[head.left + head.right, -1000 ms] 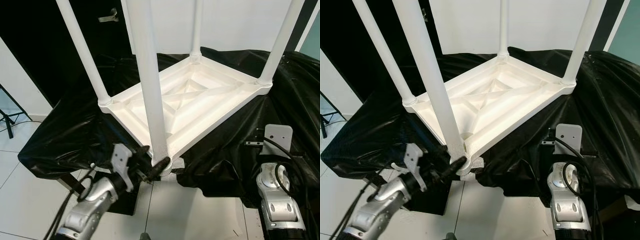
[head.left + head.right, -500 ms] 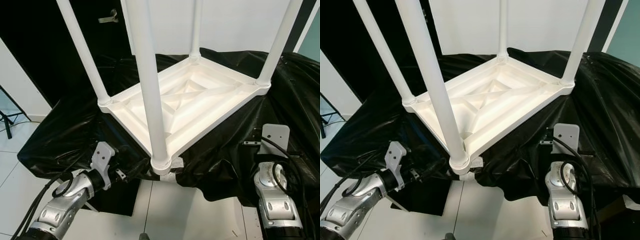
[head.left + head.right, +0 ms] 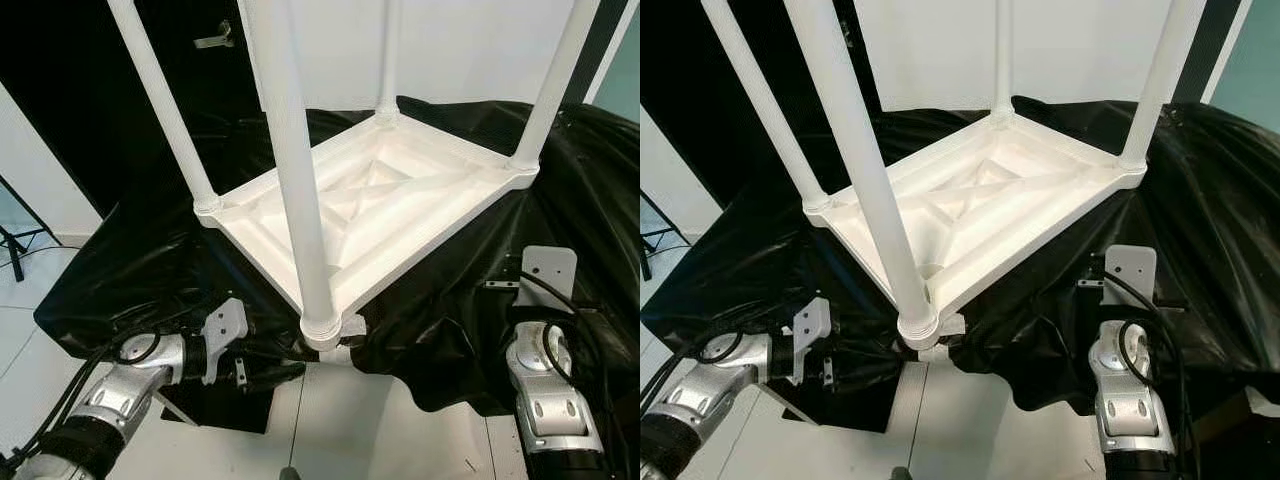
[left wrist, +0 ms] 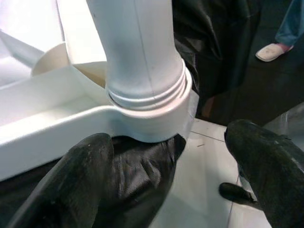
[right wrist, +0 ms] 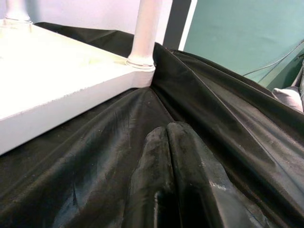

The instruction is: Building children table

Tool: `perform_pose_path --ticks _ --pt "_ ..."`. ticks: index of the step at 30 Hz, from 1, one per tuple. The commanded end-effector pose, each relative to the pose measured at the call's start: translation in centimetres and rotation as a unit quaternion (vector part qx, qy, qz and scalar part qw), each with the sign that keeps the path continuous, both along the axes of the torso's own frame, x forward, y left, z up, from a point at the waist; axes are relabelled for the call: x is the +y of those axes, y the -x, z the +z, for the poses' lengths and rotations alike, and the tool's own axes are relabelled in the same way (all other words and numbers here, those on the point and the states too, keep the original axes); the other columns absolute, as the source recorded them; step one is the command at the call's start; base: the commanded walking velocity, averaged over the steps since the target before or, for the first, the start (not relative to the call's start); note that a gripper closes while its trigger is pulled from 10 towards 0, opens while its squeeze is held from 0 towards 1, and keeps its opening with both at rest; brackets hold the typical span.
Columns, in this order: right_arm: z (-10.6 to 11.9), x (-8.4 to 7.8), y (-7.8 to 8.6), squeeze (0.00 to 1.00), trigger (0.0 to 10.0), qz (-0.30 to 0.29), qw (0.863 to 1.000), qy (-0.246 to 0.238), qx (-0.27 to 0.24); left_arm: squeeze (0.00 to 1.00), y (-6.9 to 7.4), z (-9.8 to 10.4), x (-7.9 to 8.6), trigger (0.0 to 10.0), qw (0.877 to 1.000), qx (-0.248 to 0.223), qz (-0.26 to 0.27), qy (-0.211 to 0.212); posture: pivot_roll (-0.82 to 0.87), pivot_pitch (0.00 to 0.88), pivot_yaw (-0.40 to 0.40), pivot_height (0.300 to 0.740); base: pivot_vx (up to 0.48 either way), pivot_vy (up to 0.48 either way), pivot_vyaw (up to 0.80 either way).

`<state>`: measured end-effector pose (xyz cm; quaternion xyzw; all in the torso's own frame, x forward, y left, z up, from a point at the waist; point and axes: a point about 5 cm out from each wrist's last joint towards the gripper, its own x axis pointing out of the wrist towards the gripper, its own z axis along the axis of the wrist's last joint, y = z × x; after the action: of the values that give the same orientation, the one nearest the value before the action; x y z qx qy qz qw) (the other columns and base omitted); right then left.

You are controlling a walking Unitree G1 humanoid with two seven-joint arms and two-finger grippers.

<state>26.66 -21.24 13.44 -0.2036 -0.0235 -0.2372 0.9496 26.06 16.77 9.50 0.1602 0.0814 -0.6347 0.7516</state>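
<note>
A white children's table [image 3: 400, 200] lies upside down on a surface draped in black cloth [image 3: 140, 260]. Its legs stand straight up. The near leg [image 3: 295, 180] sits in the socket [image 3: 322, 328] at the front corner, which overhangs the cloth's edge. My left gripper [image 4: 173, 152] is open, low and just left of that corner, with the leg's threaded base [image 4: 142, 90] ahead between its fingers [image 4: 90, 166], not touching. My right gripper [image 5: 166, 137] is shut and empty, over the black cloth to the right of the table, its arm [image 3: 545, 370] below the cloth's edge.
White tiled floor [image 3: 340, 420] lies under the front corner. A black tripod foot [image 3: 15, 240] stands at the far left. A person's shoe [image 4: 273, 50] and trouser leg are beyond the table. A teal wall [image 5: 247, 33] is to the right.
My left gripper has drawn back from the near leg's base, moving left and down, and now stands open short of it. The right arm has stayed put.
</note>
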Motion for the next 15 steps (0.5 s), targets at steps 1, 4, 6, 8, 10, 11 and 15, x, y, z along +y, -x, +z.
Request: perform_pose_path --ticks 1,4,6,8,10,11,15 --pt "-0.2 0.2 -0.1 0.0 10.0 -0.002 1.0 -0.008 0.003 0.0 -0.1 -0.4 0.1 10.0 1.0 -0.006 0.01 -0.011 -0.04 0.0 0.076 0.74 0.0 0.0 0.0" --pt "-0.4 0.3 0.0 0.0 10.0 -0.003 1.0 -0.011 0.004 0.0 -0.6 -0.3 0.0 10.0 0.999 -0.025 0.025 -0.009 -0.04 0.0 0.077 0.74 0.0 0.0 0.0" --pt "-0.5 0.5 0.0 0.0 10.0 -0.002 1.0 -0.013 0.005 0.0 -1.5 0.0 0.5 10.0 0.998 -0.052 0.04 -0.013 -0.04 0.0 0.079 0.74 0.0 0.0 0.0" --pt "-0.5 0.5 0.0 0.0 10.0 -0.002 1.0 -0.013 0.005 0.0 -1.5 0.0 0.5 10.0 0.998 -0.052 0.04 -0.013 -0.04 0.0 0.079 0.74 0.0 0.0 0.0" --pt "-0.5 0.6 0.0 0.0 10.0 -0.002 1.0 -0.014 0.005 0.0 -2.1 0.0 0.9 10.0 0.996 -0.069 0.05 -0.02 -0.04 0.0 0.079 0.74 0.0 0.0 0.0" --pt "-0.5 0.6 0.0 0.0 10.0 -0.001 1.0 -0.014 0.006 0.0 -2.7 0.1 1.5 10.0 0.993 -0.09 0.063 -0.036 -0.04 0.0 0.077 0.74 0.0 0.0 0.0" --pt "-0.5 0.6 -0.2 0.0 10.0 0.0 1.0 -0.015 0.006 0.0 -3.6 0.6 2.5 10.0 0.989 -0.11 0.083 -0.05 -0.04 0.0 0.076 0.74 0.0 0.0 0.0"
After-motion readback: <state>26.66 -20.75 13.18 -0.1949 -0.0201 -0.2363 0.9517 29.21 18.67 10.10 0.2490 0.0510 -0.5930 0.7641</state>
